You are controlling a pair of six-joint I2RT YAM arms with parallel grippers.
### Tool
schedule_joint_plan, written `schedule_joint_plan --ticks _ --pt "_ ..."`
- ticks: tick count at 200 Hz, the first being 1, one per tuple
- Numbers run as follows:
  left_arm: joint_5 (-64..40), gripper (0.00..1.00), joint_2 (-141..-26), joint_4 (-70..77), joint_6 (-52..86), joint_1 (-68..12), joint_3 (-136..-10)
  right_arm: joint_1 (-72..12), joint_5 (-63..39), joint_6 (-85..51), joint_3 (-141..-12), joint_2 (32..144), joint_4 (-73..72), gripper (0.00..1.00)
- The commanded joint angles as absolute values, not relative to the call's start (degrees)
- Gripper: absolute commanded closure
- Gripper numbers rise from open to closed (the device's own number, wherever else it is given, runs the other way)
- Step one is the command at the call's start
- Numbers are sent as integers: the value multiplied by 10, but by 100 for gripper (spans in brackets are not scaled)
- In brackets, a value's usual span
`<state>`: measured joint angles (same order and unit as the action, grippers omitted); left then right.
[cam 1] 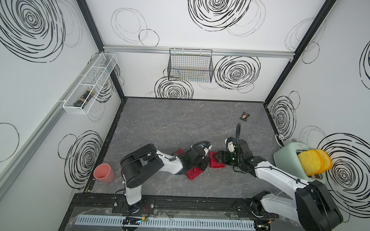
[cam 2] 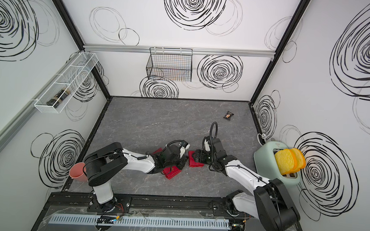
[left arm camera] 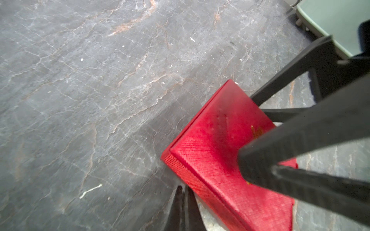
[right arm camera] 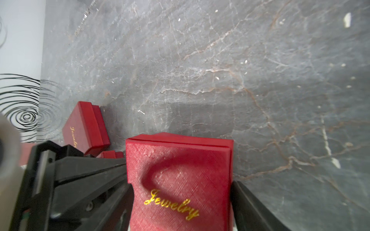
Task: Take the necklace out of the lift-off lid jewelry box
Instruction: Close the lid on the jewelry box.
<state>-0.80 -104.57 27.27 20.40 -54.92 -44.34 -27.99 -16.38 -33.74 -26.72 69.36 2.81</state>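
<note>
The jaws of your right gripper (right arm camera: 180, 177) stand wide around the red jewelry box (cam 2: 193, 162). In the right wrist view the fingers (right arm camera: 90, 172) lie against two opposite sides of it, and the gold word "Jewelry" on the lid (right arm camera: 176, 160) faces the camera. The lid is on, so the necklace inside is hidden from you.

The jaws of your left gripper (left arm camera: 183, 197) are pressed together with nothing between them. In the left wrist view their tips sit just beside a corner of the same box. You cannot tell whether they touch it.

In both top views that box sits near the middle of the grey table (cam 1: 180, 111), between the two wrists. A second red box (cam 1: 193, 174) lies partly under your left wrist, nearer the robot's base. A third red box (cam 1: 179, 152) shows behind that wrist.

Farther back on the table you see a thin line of bright specks (cam 1: 170, 125), too small to tell what it is. A small dark packet (cam 1: 244, 117) lies toward the far right corner. A pink cup (cam 1: 104, 172) stands at the left edge. A green toaster (cam 1: 285, 156) with yellow bread slices (cam 1: 310, 162) stands at the right edge.
</note>
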Motion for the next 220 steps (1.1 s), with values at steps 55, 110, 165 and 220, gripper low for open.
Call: schedule_joint_plan --ticks 55,110,165,220 --pt "-28 100 -1026 303 229 -542 -427 -321 -90 -321 -310 772 59 26" --pt "-26 100 -956 288 218 -514 -396 -350 -25 -324 -327 795 83 33" --pt "-10 100 -892 248 200 -512 -391 -363 16 -322 -341 807 109 30" --pt "19 86 -796 183 191 -499 -349 -402 46 -296 -391 771 147 3"
